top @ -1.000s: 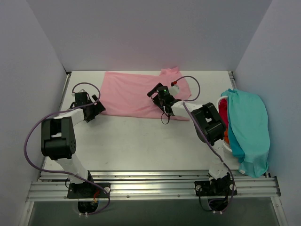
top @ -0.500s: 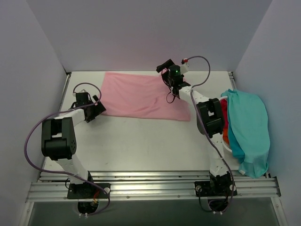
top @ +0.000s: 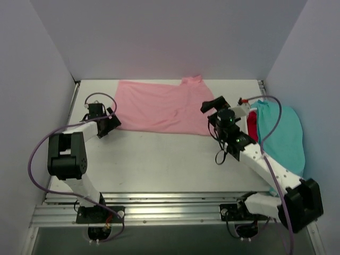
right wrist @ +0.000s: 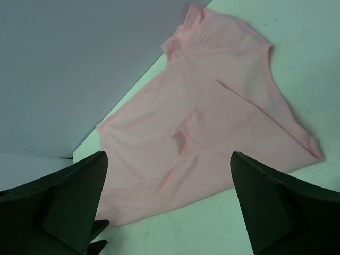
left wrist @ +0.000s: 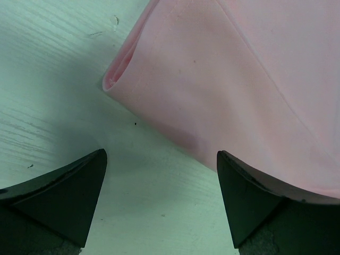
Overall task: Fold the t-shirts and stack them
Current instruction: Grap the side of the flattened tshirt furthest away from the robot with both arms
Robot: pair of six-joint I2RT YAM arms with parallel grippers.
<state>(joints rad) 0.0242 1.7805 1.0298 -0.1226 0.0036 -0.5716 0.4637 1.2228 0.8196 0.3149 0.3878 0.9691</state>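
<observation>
A light pink t-shirt [top: 159, 109] lies spread flat along the back of the table, one sleeve sticking out at its far edge. My left gripper [top: 113, 121] sits low at the shirt's near left corner. In the left wrist view it [left wrist: 162, 180] is open over bare table, and the folded pink corner [left wrist: 212, 79] lies just ahead of the fingertips. My right gripper [top: 212, 104] hangs open above the shirt's right end with nothing in it. From the right wrist view [right wrist: 167, 186] the whole pink shirt [right wrist: 212, 122] lies below. A teal t-shirt [top: 284, 141] is heaped at the right, over red [top: 252, 127] and orange [top: 256, 154] ones.
White walls close the table in on the left, back and right. An aluminium rail [top: 170, 204] runs along the near edge by the arm bases. Purple cables [top: 32, 170] loop off both arms. The heap of shirts hangs over the table's right edge.
My right arm has swung from the shirt's far edge back to the right and nearer, staying open. The pink sleeve shows again at the back. The left gripper has barely moved.
</observation>
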